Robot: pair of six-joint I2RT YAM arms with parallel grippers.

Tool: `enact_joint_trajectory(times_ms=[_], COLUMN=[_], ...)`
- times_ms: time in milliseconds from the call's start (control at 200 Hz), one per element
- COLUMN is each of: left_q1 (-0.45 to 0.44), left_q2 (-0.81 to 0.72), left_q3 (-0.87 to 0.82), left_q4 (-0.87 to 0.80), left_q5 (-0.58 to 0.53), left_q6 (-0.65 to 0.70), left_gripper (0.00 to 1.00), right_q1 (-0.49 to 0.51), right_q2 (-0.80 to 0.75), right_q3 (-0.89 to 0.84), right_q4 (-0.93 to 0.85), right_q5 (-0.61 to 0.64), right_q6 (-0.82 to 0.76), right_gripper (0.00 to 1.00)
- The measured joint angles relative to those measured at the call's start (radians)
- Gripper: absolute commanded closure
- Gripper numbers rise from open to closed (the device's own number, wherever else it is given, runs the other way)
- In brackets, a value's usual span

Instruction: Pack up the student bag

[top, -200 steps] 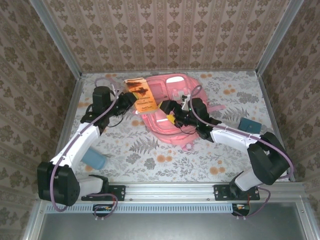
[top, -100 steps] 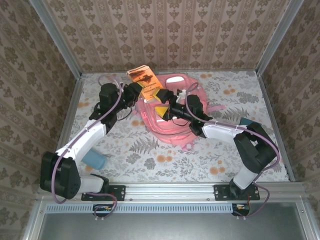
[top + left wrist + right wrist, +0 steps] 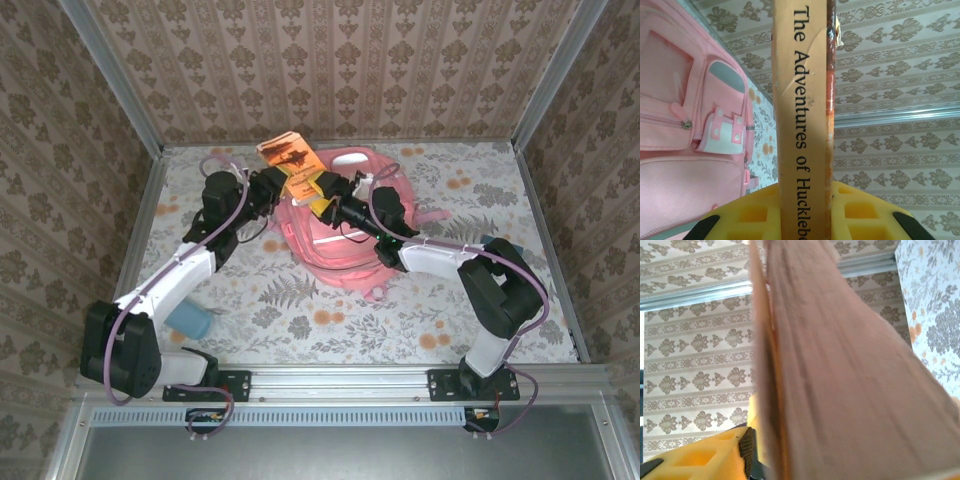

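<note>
I had the book (image 3: 290,163) pinched in the left gripper (image 3: 272,186) by the bag (image 3: 345,248). I couldn't tell the right gripper's (image 3: 322,193) grip. Next I judged it needed passing to the right gripper.

Bright even light, blurred right-wrist foreground

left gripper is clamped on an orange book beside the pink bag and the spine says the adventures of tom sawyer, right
Not quite. In the left wrist view the spine of the orange book reads "The Adventures of Huckleb", with the rest cut off by the picture's edge, so it is not Tom Sawyer. The rest holds: the left gripper is clamped on it, beside the pink student bag.
</note>
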Motion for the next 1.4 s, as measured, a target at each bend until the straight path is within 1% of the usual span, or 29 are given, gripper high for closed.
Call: enact_joint_trajectory(times_ms=[25,125,195,230,285,320,375,410,470,555,665,780,860,910,1065,1170,1255,1350,1400], left_q1=[0.0,0.0,0.0,0.0,0.0,0.0,0.0,0.0,0.0,0.0,-0.003,-0.021,-0.06,-0.1,-0.22,-0.3,-0.359,-0.406,-0.423], left_q2=[0.0,0.0,0.0,0.0,0.0,0.0,-0.001,-0.003,-0.006,-0.007,-0.007,-0.007,-0.001,0.017,0.109,0.203,0.296,0.408,0.476], left_q3=[-0.003,-0.013,-0.018,-0.021,-0.027,-0.029,-0.029,-0.027,-0.021,0.004,0.052,0.083,0.103,0.132,0.229,0.318,0.413,0.533,0.612], left_q4=[0.0,0.008,0.02,0.024,0.024,0.021,0.007,-0.015,-0.078,-0.211,-0.371,-0.484,-0.562,-0.612,-0.688,-0.732,-0.775,-0.843,-0.894], left_q5=[0.0,0.001,0.001,0.001,0.002,0.004,0.004,0.005,0.004,0.001,0.0,0.0,-0.006,-0.014,-0.043,-0.072,-0.105,-0.132,-0.147], left_q6=[-0.003,-0.012,-0.019,-0.02,-0.022,-0.016,-0.001,0.019,0.081,0.193,0.37,0.543,0.661,0.732,0.89,0.988,1.073,1.157,1.189], left_gripper=[0.81,0.8,0.75,0.68,0.48,0.38,0.27,0.23,0.17,0.13,0.08,0.0,0.0,0.0,0.0,0.04,0.11,0.18,0.19], right_q1=[0.0,0.0,0.0,0.0,0.0,-0.002,-0.006,-0.013,-0.026,-0.049,-0.082,-0.118,-0.156,-0.185,-0.273,-0.325,-0.356,-0.384,-0.396], right_q2=[0.0,0.0,0.0,-0.001,-0.005,-0.011,-0.026,-0.04,-0.071,-0.137,-0.269,-0.417,-0.515,-0.565,-0.685,-0.736,-0.769,-0.8,-0.809], right_q3=[0.0,-0.006,-0.011,-0.014,-0.02,-0.03,-0.048,-0.061,-0.075,-0.078,-0.079,-0.084,-0.089,-0.093,-0.106,-0.113,-0.127,-0.149,-0.153], right_q4=[0.001,0.005,0.006,0.008,0.005,-0.006,-0.035,-0.069,-0.141,-0.291,-0.523,-0.715,-0.837,-0.909,-1.116,-1.218,-1.269,-1.312,-1.333], right_q5=[0.002,0.019,0.023,0.024,0.027,0.034,0.042,0.045,0.049,0.059,0.102,0.153,0.192,0.218,0.298,0.337,0.354,0.361,0.362], right_q6=[-0.005,-0.009,-0.019,-0.024,-0.035,-0.049,-0.071,-0.09,-0.139,-0.23,-0.389,-0.528,-0.611,-0.654,-0.756,-0.794,-0.81,-0.812,-0.812], right_gripper=[0.55,0.71,0.8,0.82,0.84,0.86,0.87,0.87,0.87,0.87,0.87,0.87,0.88,0.88,0.88,0.88,0.88,0.89,0.89])
